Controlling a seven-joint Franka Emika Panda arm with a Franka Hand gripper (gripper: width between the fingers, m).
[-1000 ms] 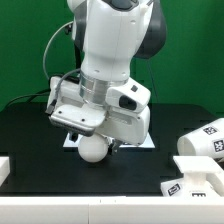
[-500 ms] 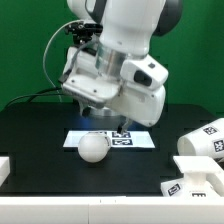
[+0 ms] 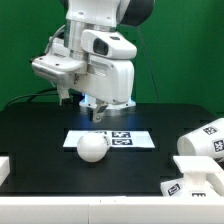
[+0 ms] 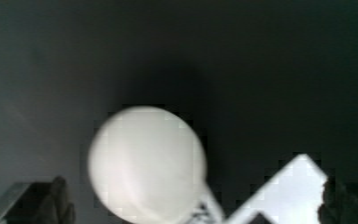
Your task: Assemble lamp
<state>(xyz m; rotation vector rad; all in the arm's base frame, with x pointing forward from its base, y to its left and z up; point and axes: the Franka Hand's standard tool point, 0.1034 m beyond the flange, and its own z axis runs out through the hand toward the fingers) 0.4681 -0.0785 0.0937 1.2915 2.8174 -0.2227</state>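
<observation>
Gripper [image 3: 98, 113] risen, seemingly off black table [image 3: 30, 140].

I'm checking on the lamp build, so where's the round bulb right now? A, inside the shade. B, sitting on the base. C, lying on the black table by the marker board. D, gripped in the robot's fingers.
C: the bulb lies on the table by the marker board, while the open gripper hangs above it, holding nothing.
</observation>
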